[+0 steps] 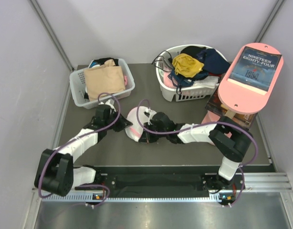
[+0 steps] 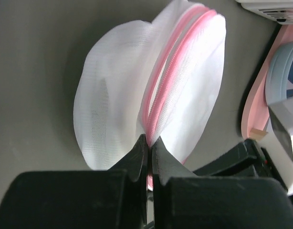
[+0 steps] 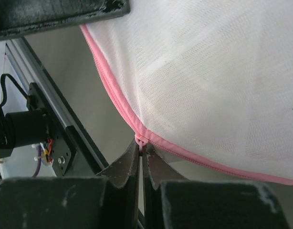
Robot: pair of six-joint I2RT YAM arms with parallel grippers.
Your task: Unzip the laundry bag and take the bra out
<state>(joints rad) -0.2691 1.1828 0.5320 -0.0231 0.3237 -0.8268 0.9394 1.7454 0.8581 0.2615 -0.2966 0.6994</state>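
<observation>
Light, floppy white mesh laundry bag (image 1: 135, 123) on the worktop (image 1: 146, 90), left fingers (image 2: 137, 160) pinched shut on its pink zip rim (image 2: 170, 71), right fingers (image 3: 127, 164) closed on a small pink tab (image 3: 141, 140), likely the zip pull.

laundry bag (image 1: 133, 122) | white mesh dome, pink zip rim | standing on edge, table (image 1: 194, 151) centre

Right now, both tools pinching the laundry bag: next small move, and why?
Probably slide the left tool along the pink rim while the right tool holds. Right is shut on a small pink tab, likely the zip pull; left pinches the laundry bag's rim, and the zip looks closed.
</observation>
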